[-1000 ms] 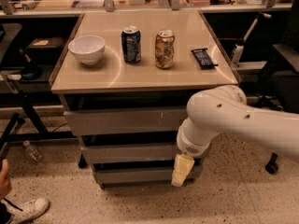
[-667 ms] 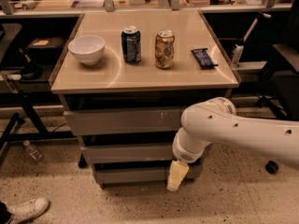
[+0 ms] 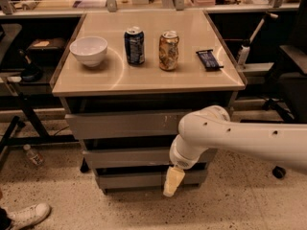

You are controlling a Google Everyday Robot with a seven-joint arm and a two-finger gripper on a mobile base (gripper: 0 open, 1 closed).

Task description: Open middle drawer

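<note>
Sitting apparently shut just above the tool (image 3: pixel 173 181), the middle drawer (image 3: pixel 124 158) presents a flat, handle-less front. Whether the tool is open or closed cannot be told. Hanging low before the bottom drawer (image 3: pixel 129 180), it may catch that front instead, or slip.

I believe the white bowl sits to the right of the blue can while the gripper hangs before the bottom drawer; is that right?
Not quite: the camera view shows the white bowl left of the blue can, with the gripper before the bottom drawer.
</note>
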